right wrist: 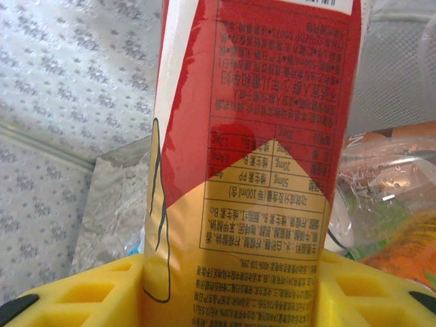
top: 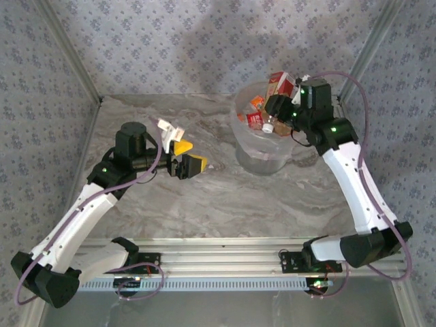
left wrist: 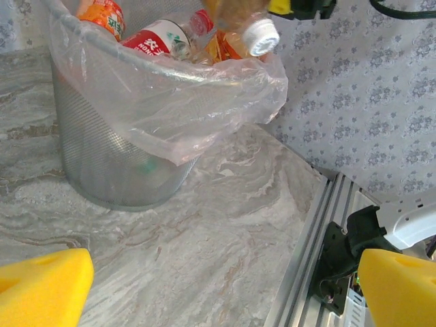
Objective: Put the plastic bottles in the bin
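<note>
Within the right pincer (right wrist: 231,294), red-labelled bottle (right wrist: 259,136); from overhead, above the bin (top: 262,162).

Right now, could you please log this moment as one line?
right fingers: shut on bottle, over bin | left fingers: open, empty | bin: other bottles inside

The bin (top: 262,155) stands on the bench (top: 225,197) toward the far right, with bottles (top: 255,112) heaped inside it. Over its right rim hangs the right claw (top: 278,107), a bottle (top: 281,84) clamped in it, cap end down above the heap. The left claw (top: 185,158) sits off to the bin's left, well apart.
</note>
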### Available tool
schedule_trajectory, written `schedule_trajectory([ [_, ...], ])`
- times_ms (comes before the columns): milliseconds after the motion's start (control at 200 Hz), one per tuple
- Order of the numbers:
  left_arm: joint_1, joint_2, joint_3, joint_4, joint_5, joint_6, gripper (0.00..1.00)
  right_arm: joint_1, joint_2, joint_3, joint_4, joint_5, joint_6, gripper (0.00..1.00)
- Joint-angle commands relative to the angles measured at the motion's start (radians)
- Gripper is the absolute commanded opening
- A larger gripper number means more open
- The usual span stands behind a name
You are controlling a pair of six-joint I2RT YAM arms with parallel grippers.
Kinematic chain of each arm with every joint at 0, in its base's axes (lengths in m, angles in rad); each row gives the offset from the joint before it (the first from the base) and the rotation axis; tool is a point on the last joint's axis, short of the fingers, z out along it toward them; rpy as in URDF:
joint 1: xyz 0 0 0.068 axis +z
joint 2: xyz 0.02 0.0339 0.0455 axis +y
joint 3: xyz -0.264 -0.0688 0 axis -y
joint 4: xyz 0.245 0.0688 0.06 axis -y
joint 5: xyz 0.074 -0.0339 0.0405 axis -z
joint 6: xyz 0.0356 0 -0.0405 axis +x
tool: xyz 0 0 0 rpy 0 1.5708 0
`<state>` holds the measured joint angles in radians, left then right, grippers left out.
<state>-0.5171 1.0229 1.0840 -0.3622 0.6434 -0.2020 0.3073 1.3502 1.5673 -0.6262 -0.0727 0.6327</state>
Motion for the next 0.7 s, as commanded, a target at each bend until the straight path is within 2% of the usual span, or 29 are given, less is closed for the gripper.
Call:
schedule_trajectory([
  [0, 0.002, -0.003, -0.006, 0.039, 0.035, 0.012, 1.0, 0.0, 0.035, -0.022, 0.123, 0.065, 0.097, 0.53],
  [245, 0.003, -0.004, -0.01, 0.034, 0.026, 0.014, 1.0, 0.035, 0.149, 0.033, 0.185, 0.1, 0.115, 0.53],
  [445, 0.003, 0.002, -0.012, 0.027, 0.014, 0.018, 1.0, 0.067, 0.222, 0.095, 0.145, 0.122, 0.078, 0.55],
  [580, 0.002, 0.002, -0.012, 0.026, 0.009, 0.018, 0.99, 0.081, 0.23, 0.109, 0.115, 0.145, 0.055, 0.59],
  [695, 0.002, 0.006, -0.011, 0.022, 0.008, 0.019, 1.0, 0.087, 0.219, 0.108, 0.108, 0.148, 0.047, 0.67],
])
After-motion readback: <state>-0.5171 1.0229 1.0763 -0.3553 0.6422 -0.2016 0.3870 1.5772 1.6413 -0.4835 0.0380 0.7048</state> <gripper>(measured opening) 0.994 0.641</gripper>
